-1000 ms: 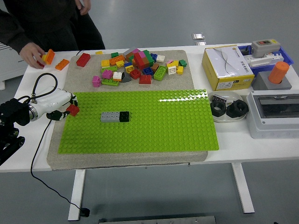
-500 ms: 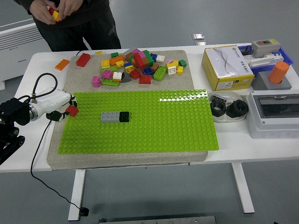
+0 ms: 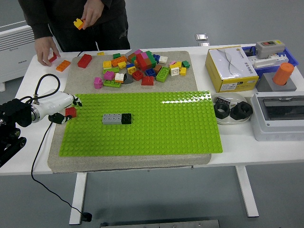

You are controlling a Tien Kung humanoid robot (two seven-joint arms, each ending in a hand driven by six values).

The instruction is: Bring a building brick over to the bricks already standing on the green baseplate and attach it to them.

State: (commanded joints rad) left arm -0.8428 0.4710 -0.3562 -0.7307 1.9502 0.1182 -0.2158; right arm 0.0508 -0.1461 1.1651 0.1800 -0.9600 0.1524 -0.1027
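Left hand [image 3: 61, 108] in from the left edge of the table, black fingers curled and pinching a small red brick [image 3: 71, 112] right at the left edge of the green baseplate [image 3: 156, 128]. Right hand nowhere in view, so only the left arm available for this carry.

Ahead of the pinched brick, toward the right and a touch nearer the table's front edge: the standing pair on the baseplate, a grey brick [image 3: 112, 118] with a black brick [image 3: 126, 118] touching its right end. Long axis of that pair parallel to the baseplate's front edge, the grey end facing the hand. Gap between red brick and grey end bare studs only, nothing in the way. Probably a short sideways carry along that same axis, then a press down beside or on top of the grey end; alignment of studs the likely sticking point.

Beyond the baseplate's far edge, a loose pile of coloured bricks [image 3: 140, 66] on the grey mat [image 3: 190, 71]. At the table's far left corner, a person's hand [image 3: 45, 51] resting by an orange brick [image 3: 62, 65], with a longer red brick [image 3: 84, 61] just beside; the person's other hand [image 3: 91, 12] raised, holding a yellow brick [image 3: 78, 23].
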